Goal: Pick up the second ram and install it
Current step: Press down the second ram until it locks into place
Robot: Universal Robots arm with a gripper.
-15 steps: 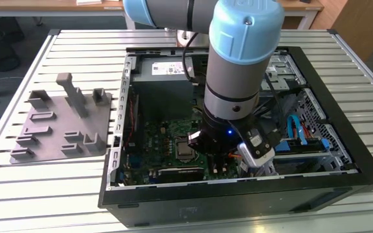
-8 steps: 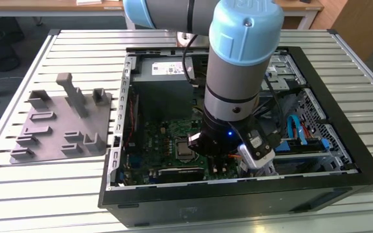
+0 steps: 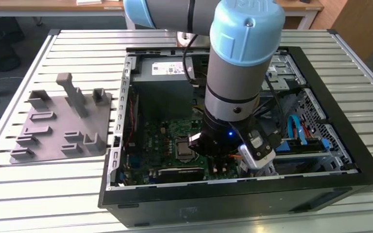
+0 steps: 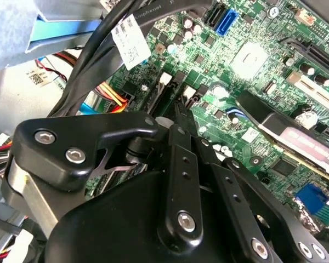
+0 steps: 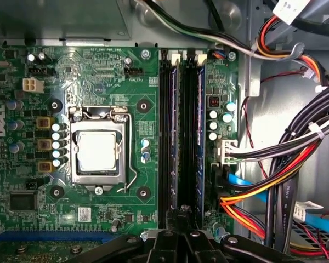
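Black gripper linkage [image 5: 182, 215] is hovering right over the thin blue circuit-board ram strip [image 5: 174, 109], which is sitting edge-up in its black slot, long axis running straight away from the jaws; can't tell whether they're gripping.

Bright, even light; mild glare

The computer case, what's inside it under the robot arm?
Inside the computer case lies a green motherboard with a silver processor, black memory slots and coloured cables. The arm covers part of it.
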